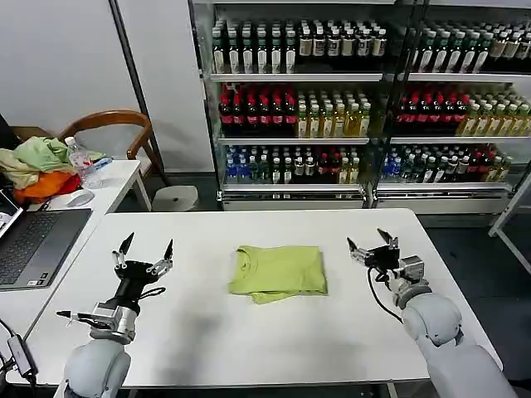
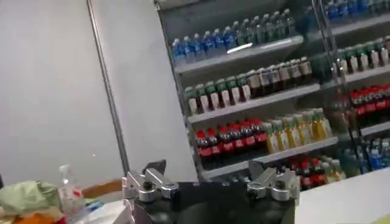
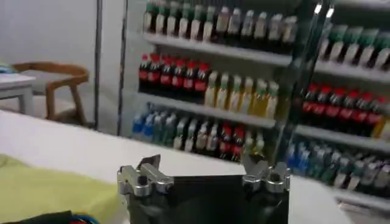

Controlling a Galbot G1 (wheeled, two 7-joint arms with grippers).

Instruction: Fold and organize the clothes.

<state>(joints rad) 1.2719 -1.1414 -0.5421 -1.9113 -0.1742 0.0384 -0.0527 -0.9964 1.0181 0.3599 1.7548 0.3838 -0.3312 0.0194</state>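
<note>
Right now the T-shirt (image 1: 279, 271) lies folded into a neat rectangle on the white table (image 1: 249, 340), about midway between the two grippers and touching neither. From the head view, the left gripper (image 1: 146, 246) hovers over the table well to the left of the T-shirt, its two fingers pointing up and spread wide with nothing between them. The right gripper (image 1: 370, 243) sits to the right of the T-shirt, nearer to it than the left one, jaws likewise wide apart and empty.

Only the head view takes in the whole T-shirt. The right wrist view catches just a yellow-green edge of it (image 3: 49, 192) beside that gripper (image 3: 205, 176), plus the bottle shelves (image 3: 256, 97) and a wooden chair (image 3: 58, 79) beyond the T-shirt. The left wrist view looks past its own gripper (image 2: 210, 182) toward the shelves (image 2: 262, 97).

Far left of the T-shirt, on a side desk (image 1: 116, 178), the head view adds a heap of clothes (image 1: 37, 166), a plastic bottle (image 1: 83, 163) and a laptop (image 1: 33, 245); the left wrist view shows the bottle (image 2: 69, 190) and the heap (image 2: 27, 201) too.
</note>
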